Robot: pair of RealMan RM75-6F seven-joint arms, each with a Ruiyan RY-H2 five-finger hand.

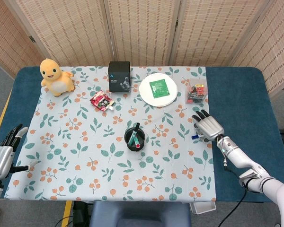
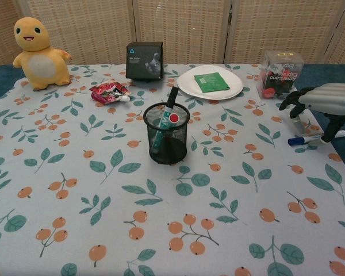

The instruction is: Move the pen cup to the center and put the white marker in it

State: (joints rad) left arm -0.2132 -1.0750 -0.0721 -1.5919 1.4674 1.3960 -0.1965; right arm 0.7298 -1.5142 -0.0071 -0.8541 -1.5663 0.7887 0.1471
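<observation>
The black mesh pen cup (image 1: 134, 138) (image 2: 167, 133) stands near the middle of the leaf-print cloth and holds a green marker and a red-capped pen. The white marker (image 2: 313, 138), with its blue cap (image 1: 194, 137), lies flat near the cloth's right edge. My right hand (image 1: 208, 126) (image 2: 325, 100) hovers right over it with fingers spread and covers most of it in the head view. The thumb hangs down beside the marker's barrel, and no grip shows. My left hand (image 1: 2, 158) is over the table's left end with fingers apart, holding nothing.
Along the back stand a yellow plush toy (image 1: 56, 76), a black box (image 1: 119, 75), a white plate (image 1: 166, 98) with a green packet, and a clear box (image 1: 197, 91) of red items just beyond my right hand. A red snack packet (image 1: 101, 100) lies left of centre.
</observation>
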